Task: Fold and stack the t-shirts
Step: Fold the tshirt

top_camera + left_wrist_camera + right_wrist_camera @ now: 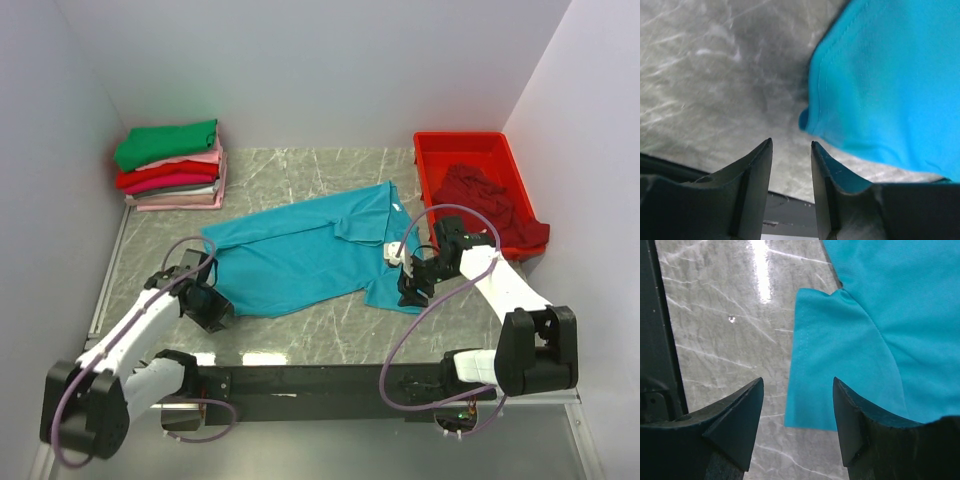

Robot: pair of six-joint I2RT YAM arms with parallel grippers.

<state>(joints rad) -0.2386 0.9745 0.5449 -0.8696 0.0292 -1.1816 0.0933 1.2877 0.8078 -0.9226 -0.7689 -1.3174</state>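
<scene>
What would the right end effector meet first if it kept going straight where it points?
Probably the sleeve of the teal-blue t-shirt, lying on the table ahead of the right end effector; depth is unclear.

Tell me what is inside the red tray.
A crumpled dark maroon t-shirt lies in the red tray, spilling over its near right corner. The tray's far floor shows bare. Anything beneath the shirt is covered.

- Mid-desk: spread t-shirt, lying flat.
- Far left corner: folded stack, behind it.
- Far right corner: tray, with crumpled t-shirt in it and hanging over its near rim.
- Near edge: left gripper just beside the spread t-shirt's left corner, right gripper at its right sleeve.
</scene>
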